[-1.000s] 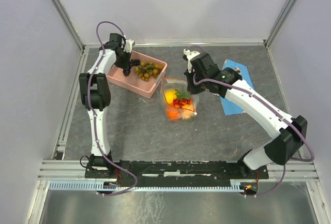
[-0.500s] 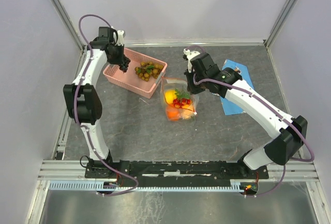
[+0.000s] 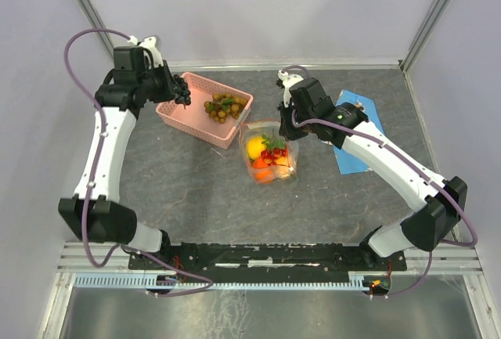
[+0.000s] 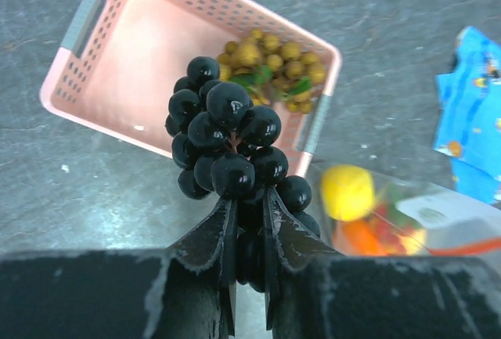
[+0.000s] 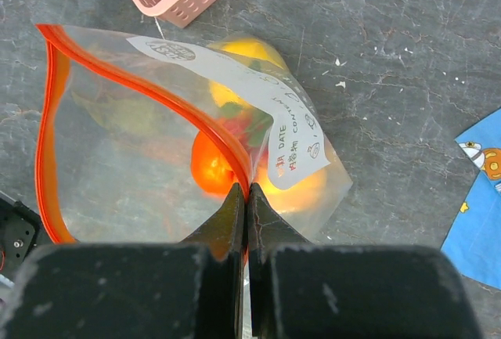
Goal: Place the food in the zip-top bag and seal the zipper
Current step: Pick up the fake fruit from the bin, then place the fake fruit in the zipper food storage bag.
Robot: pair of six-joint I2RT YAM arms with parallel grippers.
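Left jaws, pinching a glossy black grape bunch [image 4: 227,139] above the pink lattice basket [image 4: 133,57], should centre it over the clear crinkly zip-top bag [image 5: 117,143] on the worktop [image 5: 391,57], whose red zipper strip [image 5: 180,109] the right jaws, pressed together, hold open.

The basket [image 3: 192,117] (longans [image 3: 223,107] in it) lies left of the bag [image 5: 102,159]; the cloth [image 3: 348,159] lies right.
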